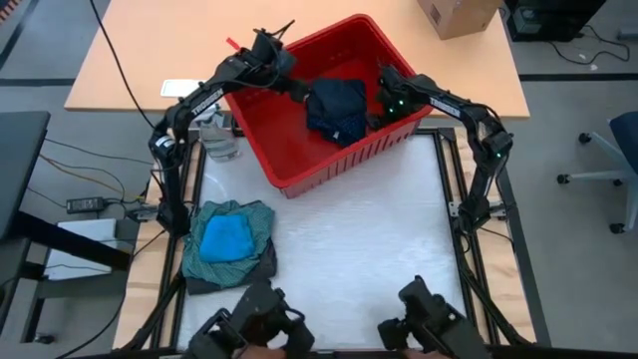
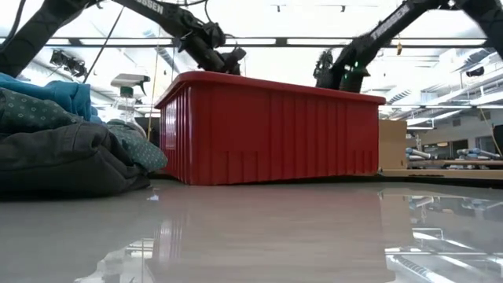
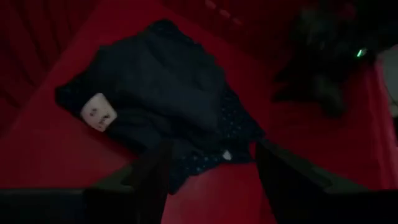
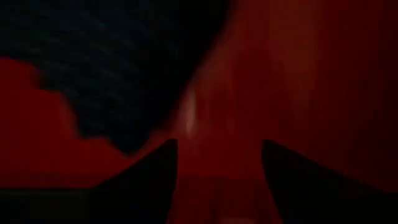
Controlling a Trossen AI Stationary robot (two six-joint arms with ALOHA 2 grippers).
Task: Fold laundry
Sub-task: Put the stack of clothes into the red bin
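Note:
A navy dotted piece [image 1: 336,108] lies crumpled on the floor of the red bin [image 1: 299,175], a white label [image 3: 98,112] showing on it. My left gripper [image 1: 296,88] hangs open over the bin's left half, just left of the piece and above it [image 3: 161,93]. My right gripper [image 1: 385,105] stands open over the bin's right side, pointing down at bare red floor beside the piece [image 4: 112,62]. At the table's near left sits a pile: a bright blue piece [image 1: 225,237] on the teal shirt [image 1: 254,221], on a dark grey piece [image 1: 234,279].
The bin's walls [image 2: 267,130] rise around both grippers' working space. A clear spray bottle [image 1: 219,135] stands just left of the bin. A cardboard box [image 1: 454,15] sits on the wooden table behind. The white mat [image 1: 369,239] lies between bin and near edge.

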